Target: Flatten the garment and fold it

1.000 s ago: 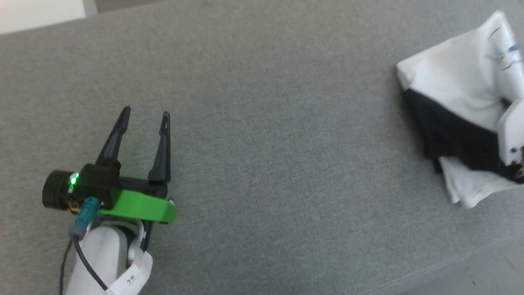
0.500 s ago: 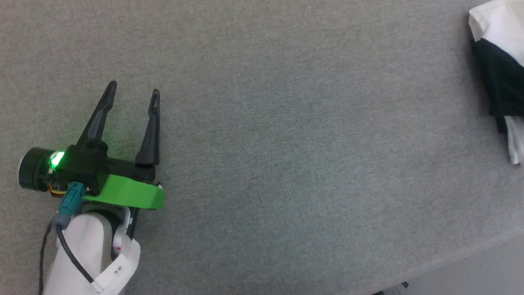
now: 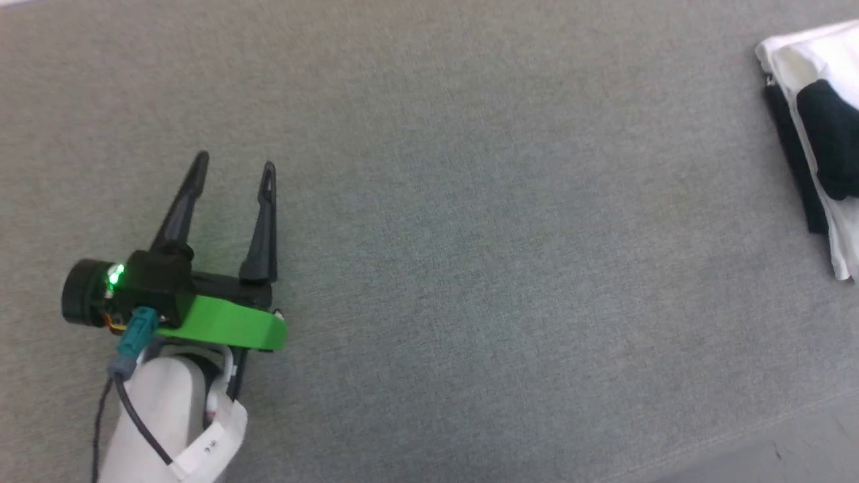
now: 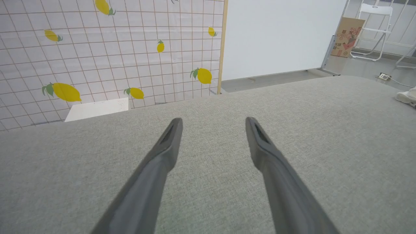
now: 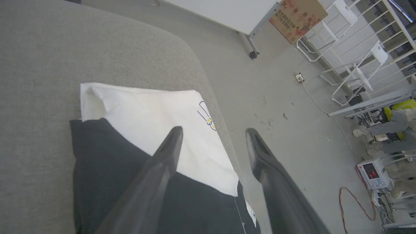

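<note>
Nearest the robot, at the left, the left gripper [image 3: 235, 161] hangs just above the grey padded surface [image 3: 470, 268], its jaws spread with nothing between them. A wide bare stretch of that surface separates it from the garment [image 5: 146, 110]. The garment lies well to the right as a compact folded stack, white panel and black part both showing, close to the surface's rounded right edge.

The right gripper [image 5: 213, 129] hovers over the stack with its jaws released and holding no cloth; its fingers are clear of the fabric. The fold looks about finished, so the step in hand is probably letting go and drawing clear.

Rising straight off before any sideways travel, fingers kept apart, should avoid snagging the thin top layer or nudging the stack over the edge. Farther off lie the floor [image 5: 276, 97] and a cardboard box [image 5: 297, 18].
</note>
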### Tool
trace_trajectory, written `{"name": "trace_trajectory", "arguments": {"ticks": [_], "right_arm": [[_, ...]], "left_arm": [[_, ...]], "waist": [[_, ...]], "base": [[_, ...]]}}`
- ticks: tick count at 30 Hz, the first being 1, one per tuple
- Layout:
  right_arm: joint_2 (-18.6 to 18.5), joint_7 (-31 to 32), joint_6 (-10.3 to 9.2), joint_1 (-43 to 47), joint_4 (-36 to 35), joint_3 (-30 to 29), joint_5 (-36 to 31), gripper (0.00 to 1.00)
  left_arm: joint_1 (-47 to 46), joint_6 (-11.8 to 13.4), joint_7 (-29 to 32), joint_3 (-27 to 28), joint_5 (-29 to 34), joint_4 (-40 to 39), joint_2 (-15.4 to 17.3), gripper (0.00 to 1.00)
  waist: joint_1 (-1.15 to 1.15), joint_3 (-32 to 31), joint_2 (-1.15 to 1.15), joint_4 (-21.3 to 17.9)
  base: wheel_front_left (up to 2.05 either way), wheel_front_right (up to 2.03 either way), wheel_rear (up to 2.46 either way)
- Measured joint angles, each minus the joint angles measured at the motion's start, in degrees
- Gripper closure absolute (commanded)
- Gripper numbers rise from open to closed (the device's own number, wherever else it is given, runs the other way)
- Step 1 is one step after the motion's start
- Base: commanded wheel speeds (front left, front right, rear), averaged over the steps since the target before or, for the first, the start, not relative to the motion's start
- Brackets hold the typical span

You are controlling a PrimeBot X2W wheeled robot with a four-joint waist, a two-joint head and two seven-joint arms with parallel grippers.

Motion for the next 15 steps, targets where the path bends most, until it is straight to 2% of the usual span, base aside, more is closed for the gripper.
{"name": "trace_trajectory", "arguments": {"ticks": [7, 15], "right_arm": [[1.27, -8.62, 0.00, 1.96, -2.78, 4.63, 9.60, 0.00], [4.88, -13.24, 0.00, 13.73, -15.19, 10.92, 20.01, 0.00]], "left_arm": [[1.93, 0.74, -1.91, -0.19, -2.13, 4.63, -2.87, 0.00], [4.61, 1.68, -2.49, -0.19, -4.49, 8.08, -4.87, 0.00]], "waist": [[-0.01, -5.78, 0.00, 1.98], [-0.01, -12.89, 0.00, 5.54]], "base": [[0.00, 0.00, 0.00], [0.00, 0.00, 0.00]]}}
